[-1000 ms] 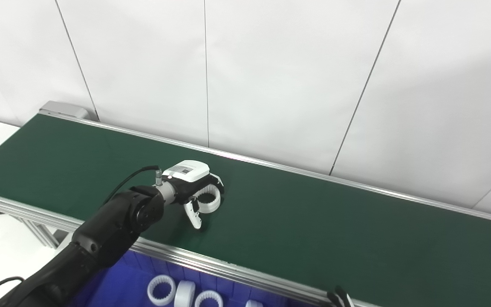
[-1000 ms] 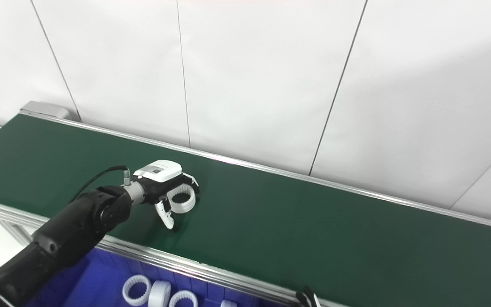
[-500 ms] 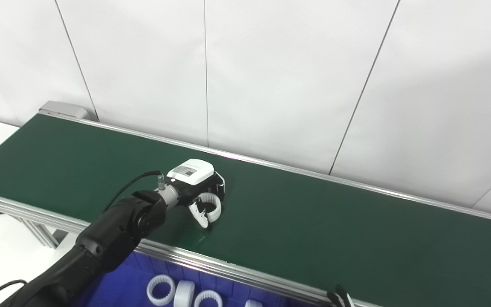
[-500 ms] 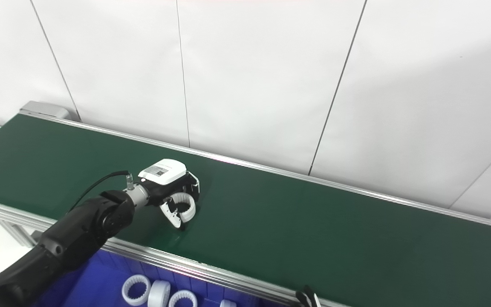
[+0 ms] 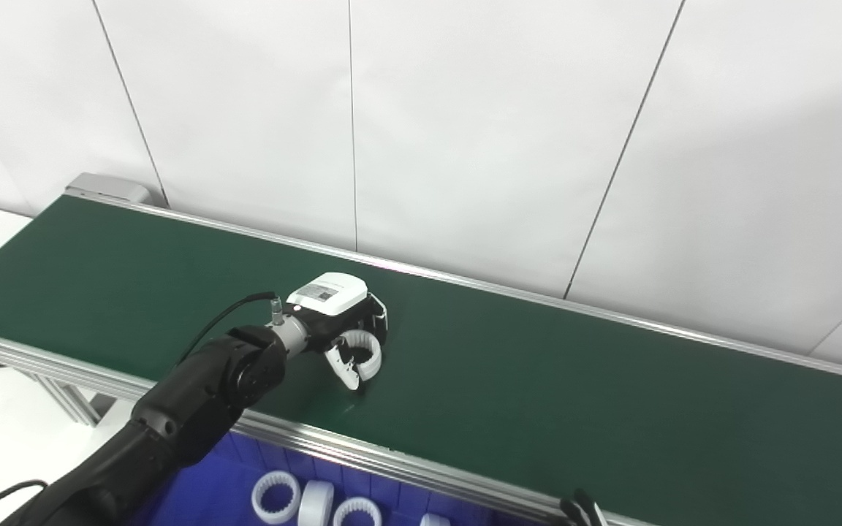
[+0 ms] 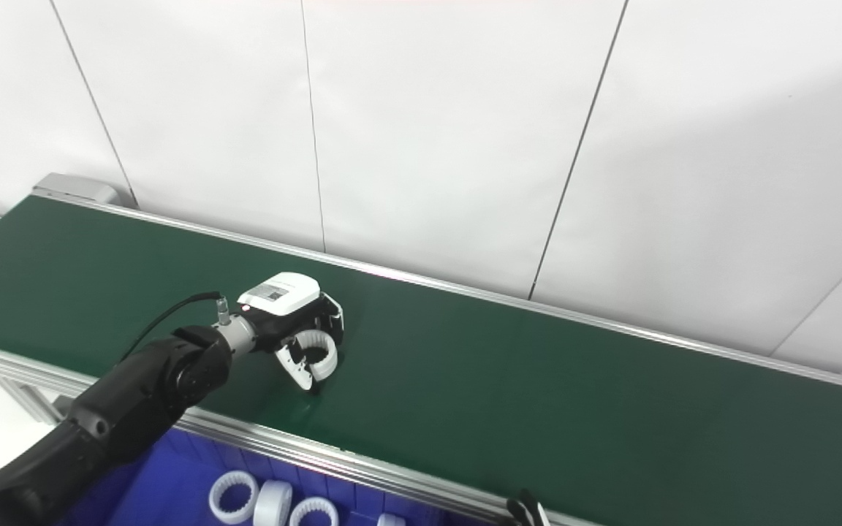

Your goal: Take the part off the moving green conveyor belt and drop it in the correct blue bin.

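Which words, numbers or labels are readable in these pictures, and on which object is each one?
None can be read.
Dark printed label on the white top of the left hand: too small and blurred to read.
White ring part, green conveyor belt and blue bin: no text visible.

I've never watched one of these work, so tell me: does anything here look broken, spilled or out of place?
Nothing stands out. The left hand is closed on a white ring on the green belt. More white rings lie in the blue bin below the belt's near edge, some flat, one on edge. Only the tips of the right hand show.
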Robot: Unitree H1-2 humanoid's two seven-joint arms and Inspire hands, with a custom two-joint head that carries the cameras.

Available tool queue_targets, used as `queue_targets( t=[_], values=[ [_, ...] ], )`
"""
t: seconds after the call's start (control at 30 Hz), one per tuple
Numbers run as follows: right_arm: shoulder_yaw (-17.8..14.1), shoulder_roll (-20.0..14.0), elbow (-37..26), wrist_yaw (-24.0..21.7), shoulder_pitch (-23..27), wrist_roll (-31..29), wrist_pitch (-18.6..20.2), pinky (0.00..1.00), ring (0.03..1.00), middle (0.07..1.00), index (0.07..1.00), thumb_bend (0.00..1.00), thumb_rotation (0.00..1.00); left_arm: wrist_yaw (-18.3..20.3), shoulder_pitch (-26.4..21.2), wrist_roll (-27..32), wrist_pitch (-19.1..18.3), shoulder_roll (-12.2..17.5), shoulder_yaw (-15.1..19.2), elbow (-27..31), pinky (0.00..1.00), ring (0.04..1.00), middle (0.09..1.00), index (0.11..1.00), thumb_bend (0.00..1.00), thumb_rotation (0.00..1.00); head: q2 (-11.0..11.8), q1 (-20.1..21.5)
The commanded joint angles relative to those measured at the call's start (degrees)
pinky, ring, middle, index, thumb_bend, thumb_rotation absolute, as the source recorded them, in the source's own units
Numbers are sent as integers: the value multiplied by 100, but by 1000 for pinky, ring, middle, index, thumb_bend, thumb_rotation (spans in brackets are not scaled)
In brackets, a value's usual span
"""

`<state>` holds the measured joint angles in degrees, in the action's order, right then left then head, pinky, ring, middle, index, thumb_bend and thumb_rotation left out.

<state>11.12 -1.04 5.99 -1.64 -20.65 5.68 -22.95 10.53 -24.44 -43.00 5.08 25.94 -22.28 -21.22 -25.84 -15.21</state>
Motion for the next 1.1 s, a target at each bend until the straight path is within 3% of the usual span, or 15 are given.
queue_targets(
  t=[0.0, 0.2, 0.23, 0.43, 0.6, 0.77, 1.07],
  values=[
    [6, 23, -147, -37, 1, -80, -311, 783, 857, 902, 951, 353, 785, 16, -92, 144, -65, 46, 137, 261, 613, 458, 449, 525, 500, 0, -6, 4],
    [4, 5, -164, -35, -15, -63, -309, 781, 858, 903, 948, 368, 786, 442, 220, 485, -434, 16, 375, 1249, 634, 445, 471, 523, 500, 0, -46, 95],
    [1, -1, -162, -32, -16, -56, -312, 775, 853, 901, 947, 384, 799, 516, 277, 557, -493, 11, 412, 1415, 521, 415, 488, 525, 498, 0, -47, 99],
    [-29, -31, -205, -31, -26, -58, -245, 769, 848, 897, 940, 398, 781, 731, 748, 920, -911, -186, 675, 2408, 353, 410, 509, 540, 472, 0, -88, 130],
    [-53, -63, -213, -51, -17, -82, -238, 764, 845, 895, 937, 403, 772, 737, 1147, 1096, -1173, -462, 839, 3082, 354, 411, 510, 535, 473, 0, -111, 157],
    [-62, -111, -257, -76, -36, -138, -233, 759, 840, 890, 931, 407, 756, 835, 1428, 1004, -1402, -628, 783, 3565, 354, 408, 497, 540, 473, 0, -161, 194],
    [-77, -209, -266, -61, -45, -129, -333, 739, 827, 882, 921, 446, 762, 757, 1912, 1384, -1446, -932, 888, 3836, 355, 419, 503, 528, 474, 0, -297, 282]
  ],
)
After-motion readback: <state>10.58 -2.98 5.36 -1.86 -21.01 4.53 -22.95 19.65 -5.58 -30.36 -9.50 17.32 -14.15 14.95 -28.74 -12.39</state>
